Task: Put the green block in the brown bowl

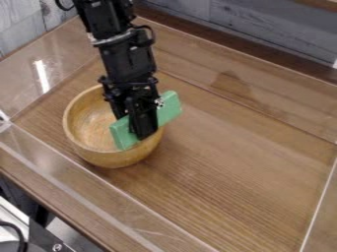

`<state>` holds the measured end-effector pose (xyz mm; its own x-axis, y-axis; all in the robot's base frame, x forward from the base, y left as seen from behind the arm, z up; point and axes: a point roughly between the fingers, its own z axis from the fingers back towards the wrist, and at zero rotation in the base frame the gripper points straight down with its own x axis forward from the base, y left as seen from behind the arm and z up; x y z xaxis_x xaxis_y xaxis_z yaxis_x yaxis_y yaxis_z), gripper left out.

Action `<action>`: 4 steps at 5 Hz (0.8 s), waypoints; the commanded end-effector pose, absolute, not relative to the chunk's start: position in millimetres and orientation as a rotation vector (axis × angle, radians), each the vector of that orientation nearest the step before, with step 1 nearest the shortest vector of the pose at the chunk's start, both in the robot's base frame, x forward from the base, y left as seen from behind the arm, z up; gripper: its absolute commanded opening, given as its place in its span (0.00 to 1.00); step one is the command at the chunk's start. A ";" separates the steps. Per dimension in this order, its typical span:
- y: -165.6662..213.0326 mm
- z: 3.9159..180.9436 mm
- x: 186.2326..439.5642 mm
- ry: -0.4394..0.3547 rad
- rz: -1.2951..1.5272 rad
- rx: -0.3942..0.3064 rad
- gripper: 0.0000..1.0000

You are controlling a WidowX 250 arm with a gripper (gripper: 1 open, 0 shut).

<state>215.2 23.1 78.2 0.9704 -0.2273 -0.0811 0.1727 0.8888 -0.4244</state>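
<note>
The brown bowl (87,128) sits on the wooden table at the left. The green block (161,106) stands tilted over the bowl's right rim, its lower end inside the bowl and its upper end sticking out past the rim. My black gripper (142,126) points steeply down into the bowl and is shut on the green block, its fingers (148,116) across the block's middle. The block's lower end is in plain view left of the fingers, but I cannot tell whether it touches the bowl.
A transparent wall (158,212) borders the wooden tabletop (250,148) along the near side and on the left. Grey planks (263,25) stand behind the table.
</note>
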 end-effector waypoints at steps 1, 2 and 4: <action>24.3 86.2 224.0 0.100 -0.217 -0.419 0.00; 24.2 85.1 224.9 0.108 -0.216 -0.423 0.00; 23.9 82.9 226.3 0.124 -0.214 -0.432 0.00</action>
<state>218.5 23.8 73.9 0.9681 -0.2243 -0.1115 0.1537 0.8835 -0.4425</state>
